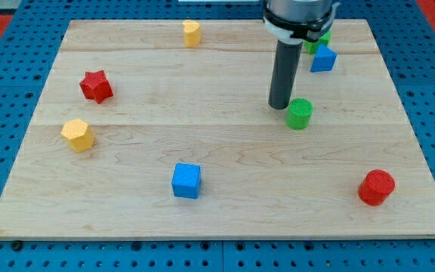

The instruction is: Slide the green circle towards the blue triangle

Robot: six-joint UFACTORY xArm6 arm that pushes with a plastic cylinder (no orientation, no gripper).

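The green circle point(299, 113) is a short green cylinder right of the board's middle. The blue triangle point(323, 58) lies near the view's top right, above and slightly right of the green circle. My tip point(279, 105) is the lower end of the dark rod; it stands just left of the green circle, close to or touching its upper left side.
Another green block point(318, 39) sits partly hidden behind the rod's mount, just above the blue triangle. On the wooden board point(217, 204) there are also a yellow block point(192, 32) at top, a red star point(96, 86), a yellow hexagon point(78, 134), a blue cube point(186, 180) and a red cylinder point(375, 187).
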